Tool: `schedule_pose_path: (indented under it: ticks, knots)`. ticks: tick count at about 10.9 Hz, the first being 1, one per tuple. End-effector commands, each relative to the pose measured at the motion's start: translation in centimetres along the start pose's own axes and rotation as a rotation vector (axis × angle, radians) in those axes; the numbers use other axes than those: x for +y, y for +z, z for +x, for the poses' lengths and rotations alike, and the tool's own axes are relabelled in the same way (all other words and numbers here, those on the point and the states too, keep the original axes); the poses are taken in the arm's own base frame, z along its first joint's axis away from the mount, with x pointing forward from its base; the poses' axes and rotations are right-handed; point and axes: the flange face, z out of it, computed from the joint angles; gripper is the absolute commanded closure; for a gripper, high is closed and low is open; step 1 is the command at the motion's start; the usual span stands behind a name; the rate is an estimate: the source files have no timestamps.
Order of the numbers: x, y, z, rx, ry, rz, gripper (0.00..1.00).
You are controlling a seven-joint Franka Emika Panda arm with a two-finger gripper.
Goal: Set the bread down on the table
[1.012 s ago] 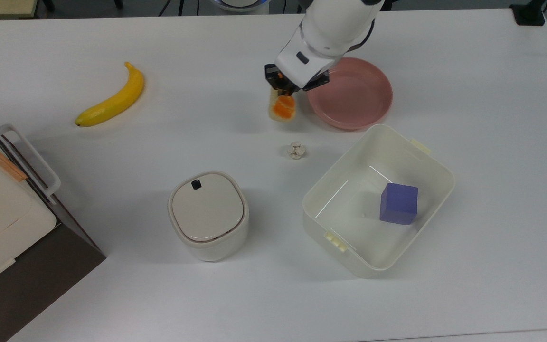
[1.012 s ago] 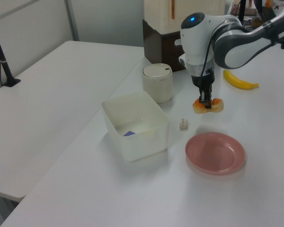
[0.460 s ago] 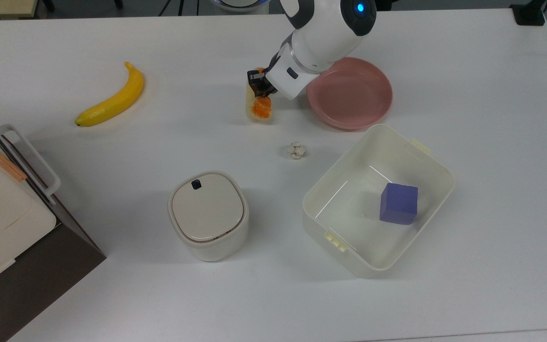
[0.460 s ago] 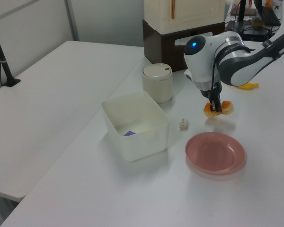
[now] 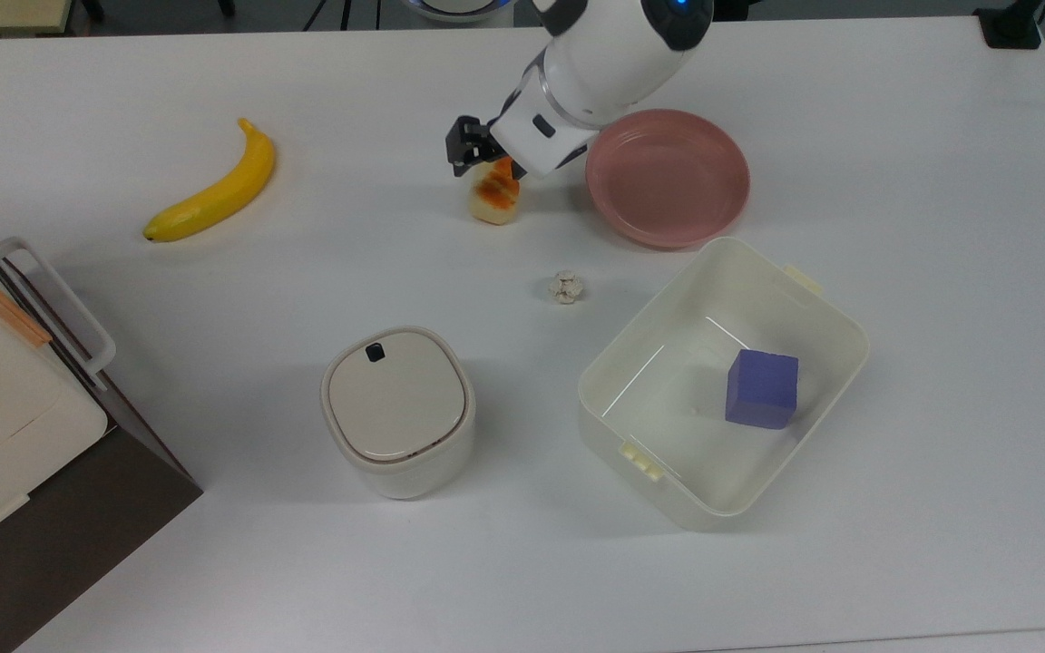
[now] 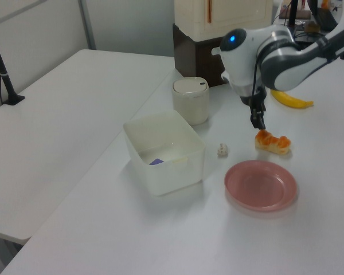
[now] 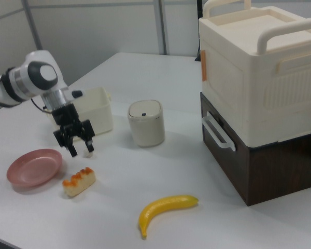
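Up above the table (image 7: 145,171), the gripper (image 7: 81,150) hangs with its two black fingers (image 7: 88,147) spread apart and nothing between them. Just below it, clear of the fingertips in the right view, the bread (image 7: 79,182) lies flat on the white tabletop with its orange-brown top facing up. In the left view the bread (image 6: 273,142) sits apart from the gripper (image 6: 257,122), which is raised over it. The pink plate (image 5: 668,177) rests near the bread (image 5: 495,195), on the top view's right of it. A small pale crumpled lump (image 5: 565,287) lies between the bread and the open white bin (image 5: 815,304), which holds a purple cube (image 5: 762,388). The lidded round canister (image 5: 396,408) and the banana (image 5: 214,189) stand well apart from the bread.
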Motion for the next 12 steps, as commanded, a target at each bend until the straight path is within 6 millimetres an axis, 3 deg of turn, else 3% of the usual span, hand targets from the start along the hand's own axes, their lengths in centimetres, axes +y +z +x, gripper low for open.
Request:
schedule_pose_path:
  ticks: [1,3,7,9,12]
  knots:
    - [9.1,-7.8,-0.6,0.074,0.114,0.176,0.0]
    - [16.6,-11.1,-1.8,0.114,0.181,0.273,0.0]
    - [24.4,-13.6,-6.7,0.15,0.276,0.38,0.0]
    - [26.1,-13.9,-7.9,0.181,0.32,0.449,0.0]
    - [25.3,-13.3,-7.0,0.232,0.417,0.466,0.0]
